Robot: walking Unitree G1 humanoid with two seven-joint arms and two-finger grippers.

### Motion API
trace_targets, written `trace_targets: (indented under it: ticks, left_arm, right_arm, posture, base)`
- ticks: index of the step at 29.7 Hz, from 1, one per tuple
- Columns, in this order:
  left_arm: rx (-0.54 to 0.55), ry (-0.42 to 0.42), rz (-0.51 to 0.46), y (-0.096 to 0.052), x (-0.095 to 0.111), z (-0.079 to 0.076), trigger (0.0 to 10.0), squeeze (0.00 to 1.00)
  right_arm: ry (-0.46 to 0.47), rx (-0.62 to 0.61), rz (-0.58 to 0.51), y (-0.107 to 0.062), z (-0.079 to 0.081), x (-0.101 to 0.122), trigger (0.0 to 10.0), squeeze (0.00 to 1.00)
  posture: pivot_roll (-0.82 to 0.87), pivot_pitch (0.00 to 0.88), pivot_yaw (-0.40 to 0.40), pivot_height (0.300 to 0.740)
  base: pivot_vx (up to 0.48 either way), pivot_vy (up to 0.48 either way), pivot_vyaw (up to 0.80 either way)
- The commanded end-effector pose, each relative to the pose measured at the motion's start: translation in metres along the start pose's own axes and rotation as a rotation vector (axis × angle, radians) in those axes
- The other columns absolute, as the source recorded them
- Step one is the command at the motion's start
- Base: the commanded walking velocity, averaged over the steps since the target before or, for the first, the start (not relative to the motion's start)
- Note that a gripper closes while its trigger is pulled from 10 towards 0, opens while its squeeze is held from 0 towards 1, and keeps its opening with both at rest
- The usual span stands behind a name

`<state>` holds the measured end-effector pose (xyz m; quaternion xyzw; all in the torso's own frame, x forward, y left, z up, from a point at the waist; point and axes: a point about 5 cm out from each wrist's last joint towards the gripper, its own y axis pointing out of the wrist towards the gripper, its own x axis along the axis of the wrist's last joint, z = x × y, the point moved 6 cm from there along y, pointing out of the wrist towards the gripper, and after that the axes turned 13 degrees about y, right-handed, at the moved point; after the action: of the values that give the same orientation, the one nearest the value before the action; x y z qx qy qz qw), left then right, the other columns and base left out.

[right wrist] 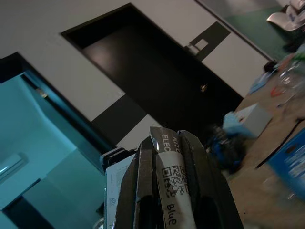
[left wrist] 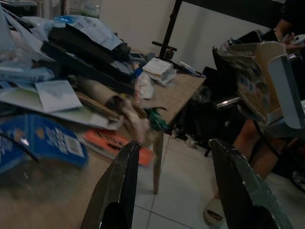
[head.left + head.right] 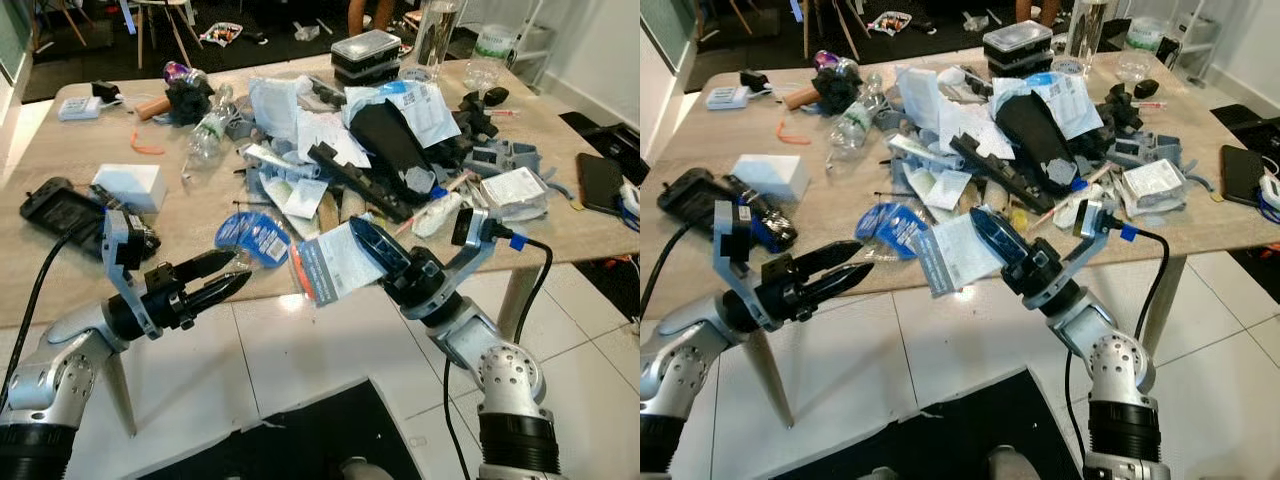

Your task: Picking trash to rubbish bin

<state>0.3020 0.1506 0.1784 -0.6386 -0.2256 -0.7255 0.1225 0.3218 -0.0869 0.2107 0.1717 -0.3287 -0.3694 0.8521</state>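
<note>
Eye views: right gripper [image 3: 365, 240] has a white packet [image 3: 330, 262] clamped in its jaws, lifted off the surface [image 3: 60, 150] at the front edge of the trash pile [image 3: 340, 140]. So pick looks done, carry is next: needs a turn to find the bin. Left gripper [image 3: 215, 280] hovers off the front edge, jaws parted, empty.

Left wrist: fingers [image 2: 119, 186] apart, nothing between, pile beyond.

Right wrist: packet [image 1: 171, 191] pinched flat between the jaws, label sticking out past the tips.
</note>
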Motion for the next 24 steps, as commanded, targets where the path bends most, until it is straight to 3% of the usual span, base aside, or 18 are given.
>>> trace_targets:
  ticks: [1, 8, 10, 14, 17, 18, 19, 20, 22, 23, 24]
  left_arm:
    - [0.007, -0.04, 0.008, -0.002, -0.009, -0.003, 10.0, 0.0]
    - [0.021, -0.071, 0.035, -0.004, -0.022, -0.004, 10.0, 0.0]
    - [0.048, -0.102, 0.046, -0.006, -0.032, -0.001, 10.0, 0.0]
    - [0.122, -0.183, 0.096, -0.017, -0.06, 0.004, 10.0, 0.0]
    - [0.157, -0.214, 0.129, -0.024, -0.074, 0.006, 10.0, 0.0]
    - [0.188, -0.252, 0.141, -0.03, -0.084, 0.007, 10.0, 0.0]
    - [0.188, -0.252, 0.141, -0.03, -0.084, 0.007, 10.0, 0.0]
    - [0.226, -0.294, 0.158, -0.037, -0.096, 0.007, 10.0, 0.0]
    - [0.321, -0.406, 0.207, -0.054, -0.127, 0.002, 10.0, 0.0]
    - [0.321, -0.406, 0.207, -0.054, -0.127, 0.002, 10.0, 0.0]
    - [0.349, -0.438, 0.226, -0.059, -0.137, 0.0, 10.0, 0.0]
  right_arm:
    - [0.011, -0.038, 0.017, -0.003, -0.007, -0.007, 10.0, 0.0]
    - [0.014, -0.098, 0.041, -0.01, -0.02, -0.013, 10.0, 0.0]
    - [-0.002, -0.163, 0.041, -0.019, -0.035, -0.013, 10.0, 0.0]
    - [-0.045, -0.407, -0.011, -0.053, -0.083, -0.006, 10.0, 0.0]
    - [-0.048, -0.475, -0.029, -0.067, -0.096, -0.004, 10.0, 0.0]
    - [-0.052, -0.529, -0.039, -0.079, -0.104, -0.004, 10.0, 0.0]
    - [-0.052, -0.529, -0.039, -0.079, -0.104, -0.004, 10.0, 0.0]
    - [-0.062, -0.592, -0.059, -0.093, -0.113, -0.002, 10.0, 0.0]
    - [-0.093, -0.867, -0.208, -0.145, -0.141, 0.017, 10.0, 0.0]
    - [-0.093, -0.867, -0.208, -0.145, -0.141, 0.017, 10.0, 0.0]
    - [-0.112, -0.972, -0.252, -0.165, -0.149, 0.022, 10.0, 0.0]
  posture:
    - [0.01, 0.119, 0.023, 0.74]
    - [0.02, 0.116, 0.02, 0.74]
    - [0.02, 0.112, 0.021, 0.74]
    - [0.02, 0.108, 0.02, 0.74]
    - [0.02, 0.106, 0.022, 0.74]
    - [0.02, 0.108, 0.026, 0.74]
    - [0.02, 0.108, 0.026, 0.74]
    - [0.02, 0.108, 0.026, 0.74]
    - [0.02, 0.113, 0.032, 0.74]
    - [0.02, 0.113, 0.032, 0.74]
    - [0.02, 0.113, 0.032, 0.74]
  base:
    - [-0.428, 0.0, 0.0]
    - [-0.426, 0.0, 0.0]
    - [-0.424, 0.0, 0.0]
    - [-0.422, 0.0, 0.0]
    - [-0.405, 0.0, 0.0]
    - [-0.394, 0.0, 0.0]
    - [-0.394, 0.0, 0.0]
    - [-0.398, 0.0, 0.0]
    - [-0.398, 0.0, 0.0]
    - [-0.398, 0.0, 0.0]
    - [-0.446, 0.0, 0.0]
